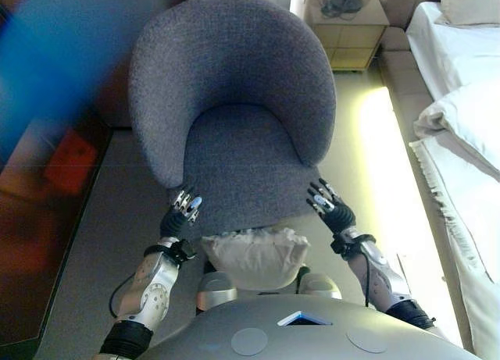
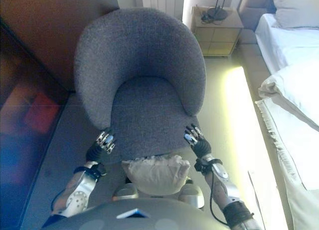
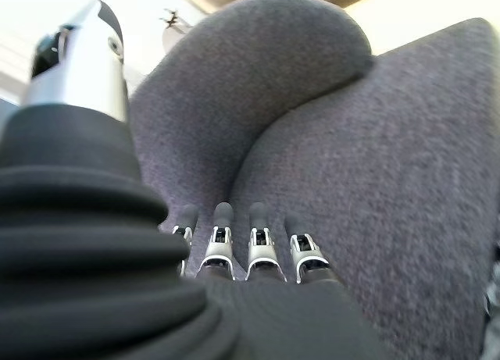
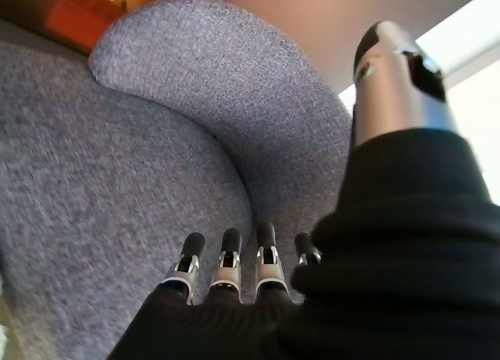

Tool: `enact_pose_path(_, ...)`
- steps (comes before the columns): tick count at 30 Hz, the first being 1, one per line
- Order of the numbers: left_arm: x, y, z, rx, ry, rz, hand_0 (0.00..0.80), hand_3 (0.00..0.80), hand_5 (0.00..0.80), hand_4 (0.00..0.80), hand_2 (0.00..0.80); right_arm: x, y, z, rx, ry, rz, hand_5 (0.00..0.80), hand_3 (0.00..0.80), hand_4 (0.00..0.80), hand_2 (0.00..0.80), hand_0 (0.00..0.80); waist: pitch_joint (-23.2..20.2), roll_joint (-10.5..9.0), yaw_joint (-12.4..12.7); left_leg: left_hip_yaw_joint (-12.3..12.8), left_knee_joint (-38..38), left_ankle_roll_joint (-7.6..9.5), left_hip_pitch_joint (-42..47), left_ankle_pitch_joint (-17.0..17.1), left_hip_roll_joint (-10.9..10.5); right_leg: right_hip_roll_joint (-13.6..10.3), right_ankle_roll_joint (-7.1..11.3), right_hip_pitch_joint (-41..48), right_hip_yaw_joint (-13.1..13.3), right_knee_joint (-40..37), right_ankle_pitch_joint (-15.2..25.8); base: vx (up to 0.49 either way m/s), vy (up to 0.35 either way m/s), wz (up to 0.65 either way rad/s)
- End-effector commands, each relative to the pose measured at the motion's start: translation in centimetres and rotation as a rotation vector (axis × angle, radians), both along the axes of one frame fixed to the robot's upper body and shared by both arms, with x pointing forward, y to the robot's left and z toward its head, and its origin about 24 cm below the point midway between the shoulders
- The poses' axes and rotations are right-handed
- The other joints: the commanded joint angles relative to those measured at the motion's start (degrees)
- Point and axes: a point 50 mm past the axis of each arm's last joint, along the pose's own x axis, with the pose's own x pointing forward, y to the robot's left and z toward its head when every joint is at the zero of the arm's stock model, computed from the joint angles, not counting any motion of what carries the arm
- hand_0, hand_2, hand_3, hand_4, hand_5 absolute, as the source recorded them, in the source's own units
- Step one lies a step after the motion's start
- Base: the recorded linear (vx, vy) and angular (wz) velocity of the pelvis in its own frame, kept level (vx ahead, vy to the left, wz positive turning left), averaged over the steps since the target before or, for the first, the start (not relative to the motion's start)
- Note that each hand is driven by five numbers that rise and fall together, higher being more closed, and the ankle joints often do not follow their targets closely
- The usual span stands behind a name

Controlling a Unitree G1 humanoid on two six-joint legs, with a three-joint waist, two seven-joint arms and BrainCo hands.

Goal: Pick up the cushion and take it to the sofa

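Cushion [image 1: 254,254]: white, on the floor at the chair [image 1: 234,102] front, long axis crosswise.
Left hand [image 1: 181,212]: fingers straight, empty, beyond it.
Right hand [image 1: 332,206]: likewise; both about equally near.

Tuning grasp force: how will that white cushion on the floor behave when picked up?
The white cushion looks puffy and wrinkled, so probably soft and floppy: it should sag or fold around the fingers. Likely light for its bulk. Its cloth cover seems unlikely to slip. Both the left hand and right hand are open beyond it.
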Motion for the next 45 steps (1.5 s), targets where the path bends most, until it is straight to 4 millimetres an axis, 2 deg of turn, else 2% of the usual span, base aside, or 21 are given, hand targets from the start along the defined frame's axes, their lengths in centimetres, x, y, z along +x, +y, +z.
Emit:
enact_pose_path(1,2.6,1.1,3.0,0.159,-0.151,-0.053,0.0,0.0,0.0,0.0,0.0,2.8,1.2,4.2,-0.068,-0.259,0.036,0.0,0.0,0.0,0.0,0.0,0.0,-3.7,-0.1,-0.5,6.9,-3.85,-1.4,5.0,-0.8,-3.4,-2.17,-1.4,1.5,0.5,5.9,-0.057,-0.056,0.07)
enact_pose_path(2,3.1,0.8,3.1,0.149,-0.149,-0.069,0.0,0.0,0.0,0.0,0.0,2.9,0.7,4.4,-0.098,-0.262,0.02,0.0,0.0,0.0,0.0,0.0,-0.2,-3.6,-0.4,0.4,6.4,-3.48,-1.6,3.9,-2.2,-3.5,-2.1,-1.2,0.8,0.2,6.0,-0.028,-0.015,0.18)
enact_pose_path(3,3.3,0.5,3.0,0.13,-0.141,-0.074,0.0,0.0,0.0,0.0,0.0,3.0,0.5,4.4,-0.106,-0.261,0.011,0.0,0.0,0.0,0.0,0.0,-0.4,-3.48,-0.5,0.9,5.0,-3.29,-1.2,3.5,-2.7,-3.6,-1.92,-1.1,0.5,0.1,6.1,-0.004,0.017,0.31)
enact_pose_path(6,4.3,-0.7,3.1,0.12,-0.162,-0.115,0.0,0.0,0.0,0.0,0.0,3.0,0.2,4.2,-0.093,-0.247,-0.019,0.0,0.0,0.0,0.0,0.0,-1.6,-2.84,-1.5,2.0,-1.2,-2.84,1.0,4.0,-3.5,-3.4,-1.66,-0.9,-0.1,-1.4,6.7,0.027,0.054,0.19)
enact_pose_path(8,4.7,-1.4,3.5,0.115,-0.186,-0.127,0.0,0.0,0.0,0.0,0.0,2.8,0.1,4.0,-0.079,-0.243,-0.029,0.0,0.0,0.0,0.0,0.0,-1.8,-2.56,-1.8,2.0,-2.7,-2.64,1.2,4.2,-4.0,-3.1,-1.51,-1.0,-0.2,-2.9,7.5,0.006,0.014,0.03)
enact_pose_path(13,5.6,-1.4,4.2,0.118,-0.221,-0.13,0.0,0.0,0.0,0.0,0.0,3.3,0.4,4.0,-0.088,-0.257,-0.009,0.0,0.0,0.0,0.0,0.0,-1.6,-1.74,-1.7,3.7,-5.0,-2.35,1.0,4.3,-5.0,-3.6,-0.72,-1.8,-2.5,-5.6,9.4,-0.065,0.018,-0.02)
enact_pose_path(14,5.8,-1.5,4.3,0.063,-0.226,-0.141,0.0,0.0,0.0,0.0,0.0,3.6,0.6,4.2,-0.003,-0.258,-0.001,0.0,0.0,0.0,0.0,0.0,-1.5,-1.67,-1.7,4.0,-5.3,-2.24,0.9,4.3,-5.1,-3.6,-0.67,-1.9,-2.6,-5.8,9.5,-0.065,0.013,-0.09)
enact_pose_path(17,5.7,-2.5,4.1,-0.318,-0.238,-0.162,0.0,0.0,0.0,0.0,0.0,3.4,2.2,4.5,0.447,-0.239,0.031,0.0,0.0,0.0,0.0,0.0,-1.6,-1.72,-1.6,4.7,-5.4,-1.74,1.4,3.8,-5.3,-3.6,-0.91,-1.3,-2.9,-5.9,9.0,0.0,0.005,-0.06)
enact_pose_path(19,4.9,-4.0,3.6,-0.642,-0.261,-0.16,0.0,0.0,0.0,0.0,0.0,2.8,4.0,4.1,0.835,-0.233,0.039,0.0,0.0,0.0,0.0,0.0,-2.0,-1.69,-1.3,5.4,-5.3,-1.64,1.9,3.4,-5.2,-3.7,-0.95,-0.7,-3.1,-6.1,8.7,0.043,-0.008,-0.03)
enact_pose_path(21,4.1,-5.7,3.5,-1.021,-0.31,-0.13,0.0,0.0,0.0,0.0,0.0,2.7,5.5,4.5,1.201,-0.272,0.028,0.0,0.0,0.0,0.0,0.0,-2.3,-1.54,-1.1,5.9,-5.3,-1.61,2.3,3.0,-5.1,-3.8,-0.81,-0.4,-3.3,-6.3,8.7,0.016,-0.003,-0.01)
enact_pose_path(22,3.8,-6.5,3.5,-1.174,-0.323,-0.089,0.0,0.0,0.0,0.0,0.0,2.8,6.0,4.9,1.318,-0.288,0.01,0.0,0.0,0.0,0.0,0.0,-2.5,-1.47,-1.0,6.1,-5.3,-1.67,2.3,2.9,-5.0,-3.8,-0.68,-0.4,-3.3,-6.4,8.7,0.0,0.0,0.0)
enact_pose_path(23,3.4,-7.2,3.2,-1.259,-0.336,-0.047,0.0,0.0,0.0,0.0,0.0,3.1,6.2,5.3,1.364,-0.305,-0.004,0.0,0.0,0.0,0.0,0.0,-2.7,-1.36,-1.1,6.3,-5.6,-1.69,2.5,2.7,-4.9,-3.8,-0.56,-0.4,-3.1,-6.5,8.8,0.0,0.0,0.0)
enact_pose_path(26,2.8,-8.0,3.2,-1.267,-0.352,-0.02,0.0,0.0,0.0,0.0,0.0,3.1,6.8,5.9,1.33,-0.31,0.006,0.0,0.0,0.0,0.0,0.0,-3.0,-1.21,-1.3,6.5,-5.6,-1.52,2.5,2.4,-5.0,-3.6,-0.61,-0.5,-2.6,-6.8,8.7,0.0,0.0,0.0)
enact_pose_path(31,2.2,-7.1,3.2,-1.25,-0.345,-0.016,0.0,0.0,0.0,0.0,0.0,1.7,6.4,5.3,1.302,-0.305,0.024,0.0,0.0,0.0,0.0,0.0,-3.9,-1.53,-1.2,6.9,-5.6,-1.47,2.7,2.2,-4.8,-3.2,-0.59,-0.2,-2.2,-7.1,8.5,0.016,-0.019,0.0)
enact_pose_path(41,2.5,-6.7,3.2,-1.217,-0.328,-0.015,0.0,0.0,0.0,0.0,0.0,1.4,6.5,5.0,1.261,-0.284,0.035,0.0,0.0,0.0,0.0,0.0,-4.3,-1.94,-0.9,6.7,-5.6,-1.44,2.7,2.4,-4.7,-2.8,-0.85,0.0,-2.2,-7.1,8.5,0.0,0.0,0.0)
enact_pose_path(44,2.6,-6.2,2.9,-1.109,-0.304,-0.007,0.0,0.0,0.0,0.0,0.0,1.5,6.4,5.0,1.214,-0.278,0.035,0.0,0.0,0.0,0.0,0.0,-4.1,-1.94,-0.9,6.7,-5.6,-1.43,2.7,2.5,-4.7,-2.8,-0.87,0.1,-2.2,-7.1,8.5,0.0,0.0,0.0)
enact_pose_path(45,2.7,-5.4,2.6,-0.973,-0.283,0.003,0.0,0.0,0.0,0.0,0.0,1.5,6.0,4.7,1.107,-0.279,0.026,0.0,0.0,0.0,0.0,0.0,-4.0,-1.92,-0.9,6.6,-5.6,-1.46,2.7,2.6,-4.7,-2.7,-0.88,0.0,-2.1,-7.1,8.5,0.0,0.0,0.0)
